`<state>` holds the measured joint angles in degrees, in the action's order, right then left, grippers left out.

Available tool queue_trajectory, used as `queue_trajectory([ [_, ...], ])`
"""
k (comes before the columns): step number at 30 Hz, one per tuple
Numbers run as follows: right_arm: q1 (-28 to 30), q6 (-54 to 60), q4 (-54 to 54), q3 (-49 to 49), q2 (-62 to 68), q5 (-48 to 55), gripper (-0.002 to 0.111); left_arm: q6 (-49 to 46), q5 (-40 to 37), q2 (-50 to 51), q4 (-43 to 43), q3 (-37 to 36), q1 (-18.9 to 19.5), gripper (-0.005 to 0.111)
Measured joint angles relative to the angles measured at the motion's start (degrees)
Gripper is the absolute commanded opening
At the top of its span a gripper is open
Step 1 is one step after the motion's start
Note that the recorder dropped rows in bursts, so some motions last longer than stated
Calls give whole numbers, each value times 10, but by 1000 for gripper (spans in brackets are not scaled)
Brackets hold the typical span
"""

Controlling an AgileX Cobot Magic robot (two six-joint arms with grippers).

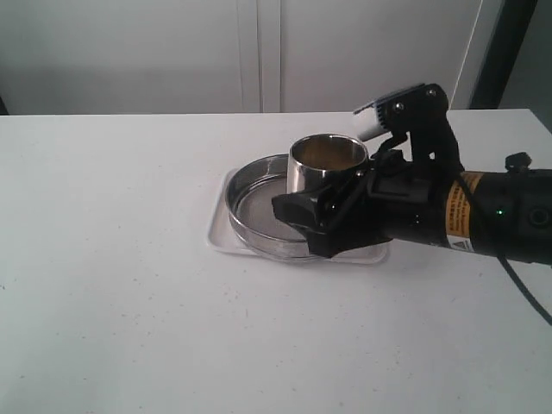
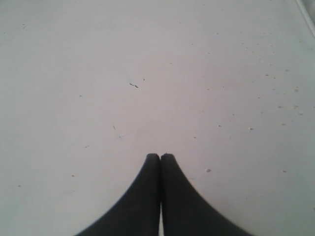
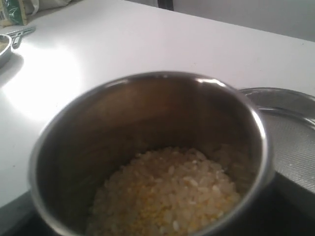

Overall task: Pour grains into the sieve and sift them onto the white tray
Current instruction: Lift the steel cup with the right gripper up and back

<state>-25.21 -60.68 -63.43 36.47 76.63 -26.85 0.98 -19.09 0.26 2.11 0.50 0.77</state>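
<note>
Right arm reached in from the right side of the bench. Right fingers were clamped on a steel cup, one finger on its near side, the other mostly hidden behind it. The cup was held roughly upright, above the right part of the sieve, clear of the mesh as far as could be told. Grains sat in the bottom of the cup, pale off-white ones mixed with fine yellow ones, the yellow mostly toward the middle and lower part of the heap in the right wrist view. The cup was well under half full, with its inner wall bare above the heap. The sieve's mesh showed just beyond the cup's rim, no grains visible on it. The sieve rested on the white tray, nearly covering it, with the tray's rim showing at the left and near edges. The tray sat right of the bench's centre. Left fingers were pressed together, holding nothing, over bare bench with a few small specks scattered on it. The left arm did not show in the exterior view.
</note>
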Motion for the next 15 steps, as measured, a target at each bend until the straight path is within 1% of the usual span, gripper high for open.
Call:
queue_trajectory([
  [15, 88, -23, -11, 22, 0, 6, 0, 0, 0, 0, 0, 0, 0, 0],
])
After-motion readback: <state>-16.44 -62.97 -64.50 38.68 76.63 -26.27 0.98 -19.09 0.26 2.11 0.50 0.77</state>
